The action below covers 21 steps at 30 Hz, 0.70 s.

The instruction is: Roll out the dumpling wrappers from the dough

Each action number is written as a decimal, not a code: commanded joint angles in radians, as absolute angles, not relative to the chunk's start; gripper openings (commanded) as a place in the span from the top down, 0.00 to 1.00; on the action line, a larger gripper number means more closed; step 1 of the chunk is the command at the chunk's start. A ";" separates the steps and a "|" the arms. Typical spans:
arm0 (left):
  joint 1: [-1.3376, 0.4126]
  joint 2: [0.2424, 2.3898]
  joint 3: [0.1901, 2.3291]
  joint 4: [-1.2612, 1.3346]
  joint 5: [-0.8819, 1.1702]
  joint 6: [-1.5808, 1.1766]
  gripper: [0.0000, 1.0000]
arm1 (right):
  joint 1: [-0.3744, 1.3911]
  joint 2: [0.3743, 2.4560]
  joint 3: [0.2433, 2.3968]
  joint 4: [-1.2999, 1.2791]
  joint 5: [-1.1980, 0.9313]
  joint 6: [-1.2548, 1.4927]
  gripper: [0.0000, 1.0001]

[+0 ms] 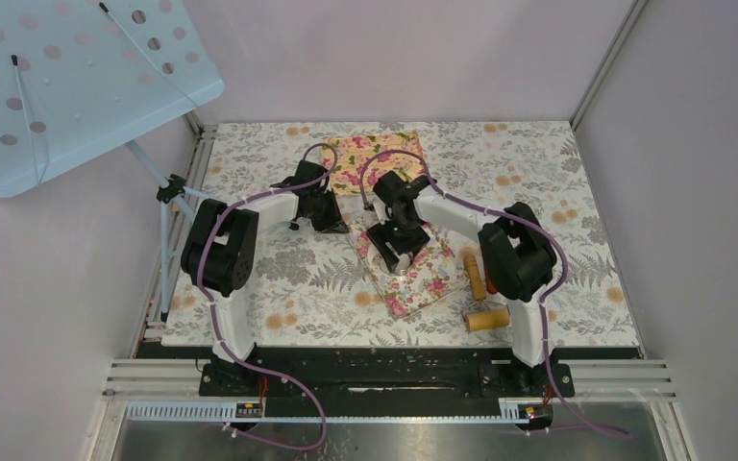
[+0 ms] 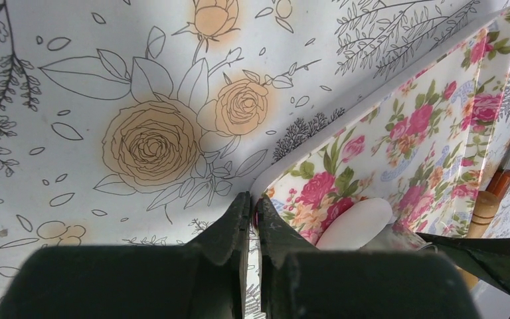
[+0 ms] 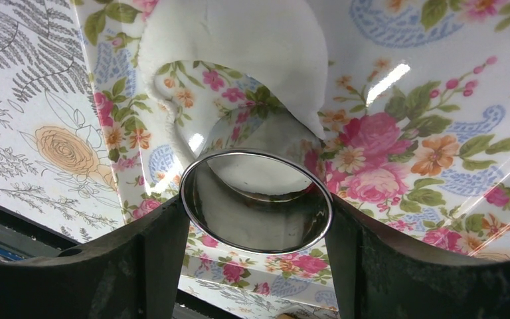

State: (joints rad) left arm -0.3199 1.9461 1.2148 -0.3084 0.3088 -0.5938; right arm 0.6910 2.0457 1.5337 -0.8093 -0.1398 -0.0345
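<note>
- Our right gripper (image 3: 257,229) clasps the metal ring (image 3: 202,219) above the floral board (image 3: 438,100).
- Our left gripper (image 2: 253,214) pinches the board's edge.
- The dough (image 3: 239,46) looks soft, tearable; we'd lift its edge.

Two arms stand at the table's near edge: a left arm (image 1: 223,252) and a right arm (image 1: 519,257). Two flowered boards lie on the table, a pink board (image 1: 432,280) near the middle and a yellow board (image 1: 377,151) at the far edge. Two wooden rollers sit toward the near right corner, a slim roller (image 1: 475,275) and a stubby roller (image 1: 487,318). There is one metal ring (image 3: 259,229) and one sheet of dough (image 3: 239,40), with one round cut-out in it. Inside the ring shows one white patch (image 3: 252,176), possibly a single cut wrapper. One perforated blue panel (image 1: 67,77) hangs past the far left corner.
</note>
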 commanded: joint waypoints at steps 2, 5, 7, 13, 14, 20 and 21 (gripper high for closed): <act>-0.279 1.966 1.175 -0.325 0.128 -0.573 1.00 | 0.634 2.073 1.485 -0.863 -0.020 -0.023 0.88; -0.277 1.968 1.177 -0.323 0.130 -0.574 1.00 | 0.616 2.076 1.478 -0.864 -0.023 -0.021 0.88; -0.277 1.967 1.177 -0.322 0.132 -0.573 1.00 | 0.611 2.075 1.475 -0.863 -0.037 -0.024 0.88; -0.277 1.969 1.177 -0.320 0.133 -0.572 1.00 | 0.599 2.054 1.486 -0.862 -0.048 -0.013 0.88; -0.278 1.970 1.178 -0.319 0.138 -0.572 1.00 | 0.596 2.049 1.492 -0.863 -0.048 -0.014 0.88; -0.279 1.972 1.171 -0.300 0.175 -0.574 1.00 | 0.588 1.949 1.541 -0.845 -0.154 -0.052 0.91; -0.279 1.972 1.170 -0.298 0.180 -0.575 1.00 | 0.587 1.929 1.555 -0.846 -0.157 -0.057 0.91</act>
State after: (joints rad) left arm -0.3115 1.9453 1.2076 -0.2813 0.3042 -0.5953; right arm 0.6048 2.0258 1.5211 -0.8116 -0.1432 -0.0212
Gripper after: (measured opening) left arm 0.054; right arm 0.753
